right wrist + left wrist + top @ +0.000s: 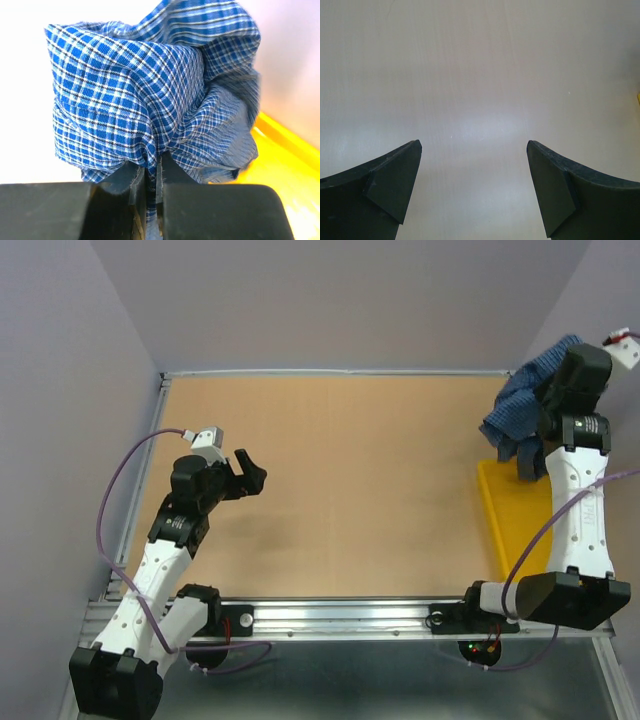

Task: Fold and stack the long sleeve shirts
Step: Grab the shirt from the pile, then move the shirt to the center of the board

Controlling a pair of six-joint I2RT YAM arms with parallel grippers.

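Pinching a bunch of the shirt between the nearly closed jaws of my right gripper, I hold it lifted over the far end of the yellow tray at the right side of the table. I judge this grip is meant to carry it out to the bare middle for spreading.

The cloth is a thin woven blue-and-white check, soft and gathered into rumpled folds that hang loose around the pinch. It will likely sag rather than keep shape. The tray looks smooth and hard, with a raised rim.

My left gripper hovers wide open and empty over the matte tabletop, well apart, probably placed to catch a free edge.
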